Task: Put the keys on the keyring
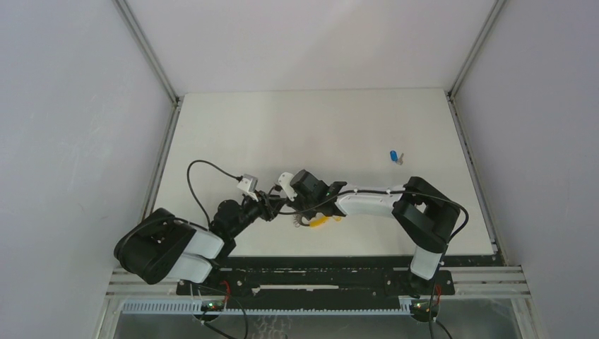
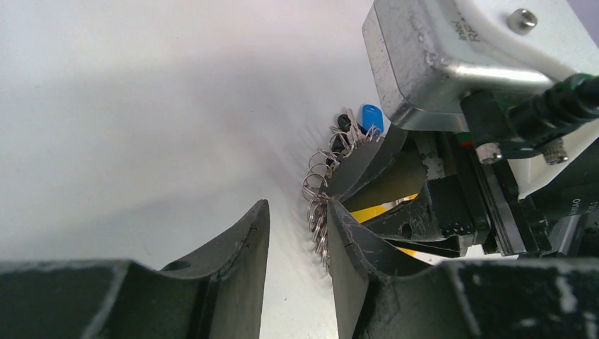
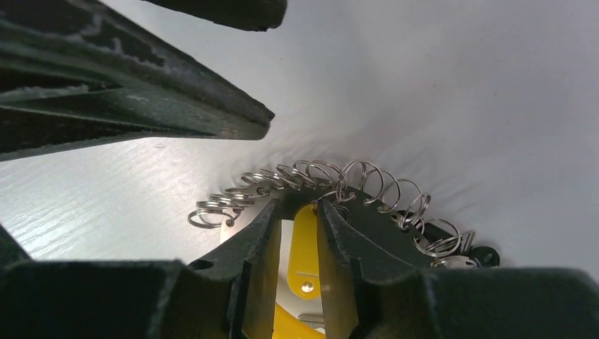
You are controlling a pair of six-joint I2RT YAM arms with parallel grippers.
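Note:
The keyring [image 1: 304,220], a string of small silver rings with a yellow piece, lies near the table's front edge under both grippers. Its rings [image 3: 318,175] arc past my right gripper [image 3: 295,212]. That gripper's jaws stand narrowly apart astride a yellow tab [image 3: 305,247]; one finger touches it and a sliver of table shows on the other side. My left gripper [image 2: 297,215] is open with nothing between its fingers. The rings [image 2: 318,194] and a blue cap [image 2: 372,117] sit just past its right fingertip. One blue-capped key [image 1: 393,156] lies alone at the table's right.
The right arm's wrist camera housing [image 2: 452,56] fills the upper right of the left wrist view, close to my left fingers. White walls enclose the table [image 1: 311,127] on three sides. A metal rail [image 1: 318,282] runs along the front edge.

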